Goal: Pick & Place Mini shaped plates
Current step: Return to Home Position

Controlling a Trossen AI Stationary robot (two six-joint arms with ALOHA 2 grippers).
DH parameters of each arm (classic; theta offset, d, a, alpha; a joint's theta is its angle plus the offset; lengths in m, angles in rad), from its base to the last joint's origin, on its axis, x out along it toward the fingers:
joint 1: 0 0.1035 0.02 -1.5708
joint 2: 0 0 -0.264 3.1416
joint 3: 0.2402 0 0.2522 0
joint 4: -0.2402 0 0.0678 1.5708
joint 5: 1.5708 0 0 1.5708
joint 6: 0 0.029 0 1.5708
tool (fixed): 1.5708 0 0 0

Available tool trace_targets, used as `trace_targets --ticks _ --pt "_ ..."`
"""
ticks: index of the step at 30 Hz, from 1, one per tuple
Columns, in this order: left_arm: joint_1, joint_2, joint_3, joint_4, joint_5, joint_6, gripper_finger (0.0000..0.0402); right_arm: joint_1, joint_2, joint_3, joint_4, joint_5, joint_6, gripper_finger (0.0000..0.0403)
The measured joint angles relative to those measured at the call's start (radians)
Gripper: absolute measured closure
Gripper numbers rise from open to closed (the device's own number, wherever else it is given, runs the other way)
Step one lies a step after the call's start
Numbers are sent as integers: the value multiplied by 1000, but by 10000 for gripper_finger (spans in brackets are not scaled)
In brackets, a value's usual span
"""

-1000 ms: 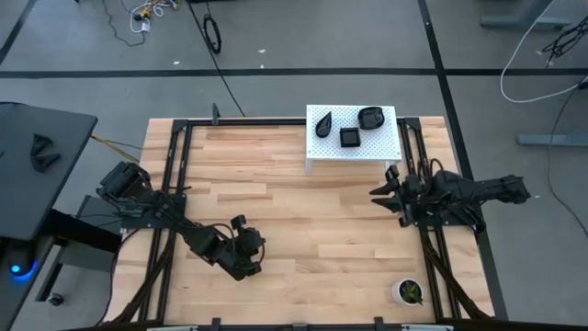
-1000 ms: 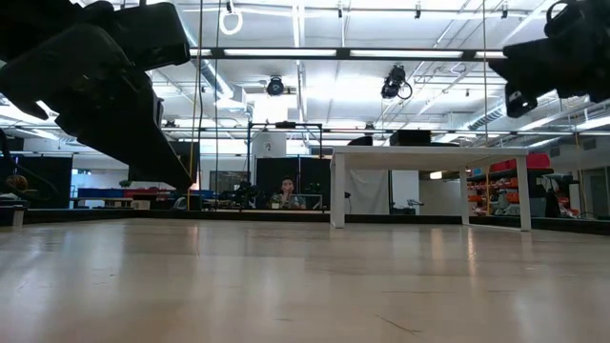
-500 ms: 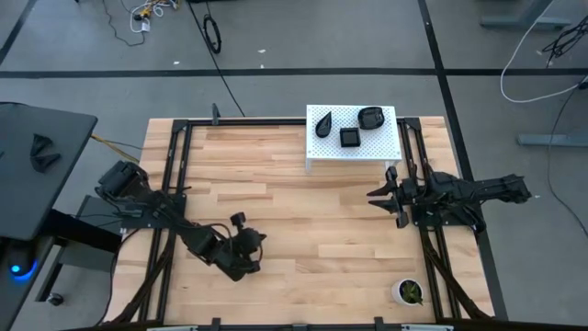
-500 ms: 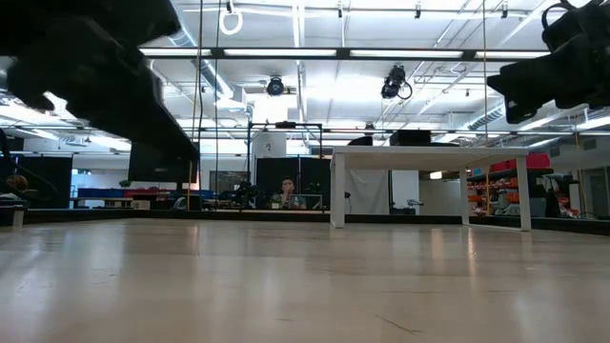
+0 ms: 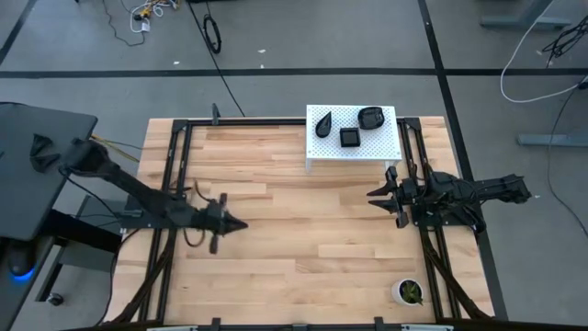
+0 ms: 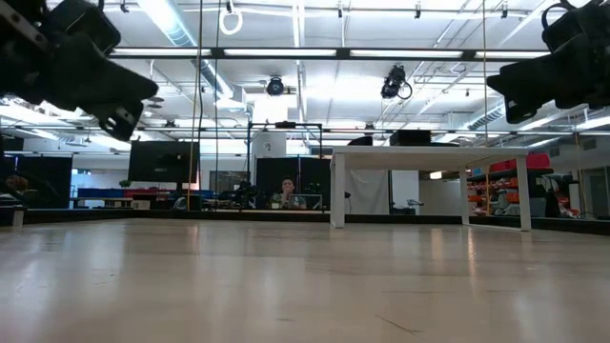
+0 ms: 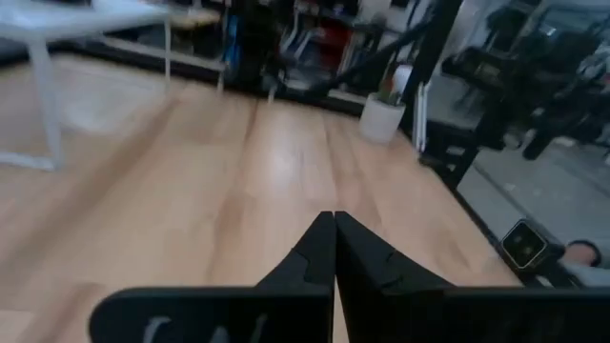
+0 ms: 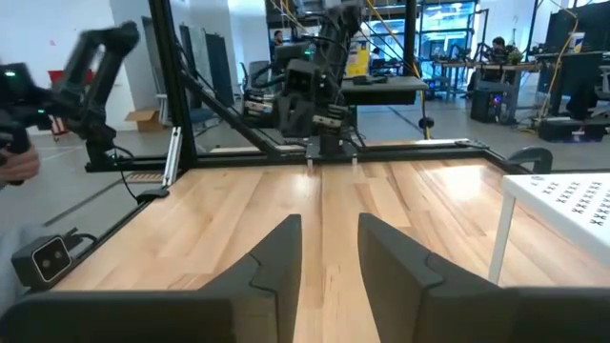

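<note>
Left pincer [image 5: 228, 223] swung rearward and up, fingers together; right pincer [image 5: 375, 195] dipped slightly, parted, empty.

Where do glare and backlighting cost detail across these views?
Low view: ceiling strip lights backlight the left arm and right arm into silhouettes; the table shows a pale sheen. High view: even light, the black plates stand out on the white shelf.

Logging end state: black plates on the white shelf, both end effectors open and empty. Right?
Not quite. The left end effector is shut, as the left wrist view shows; only the right end effector is open. Both are empty, and the black plates are on the white shelf.
</note>
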Motion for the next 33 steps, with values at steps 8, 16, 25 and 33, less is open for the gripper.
trace_targets --ticks 8,16,25,33 --pt "85 -360 -51 -231 116 91 397 0 2 0 2 0 0 293" --pt "86 -703 -51 -520 124 177 397 0 2 0 3 0 1 293" --pt "86 -970 -50 -731 133 207 397 0 2 0 2 0 1 293" --pt "86 -970 -51 -728 181 231 397 0 2 0 2 0 1 293"
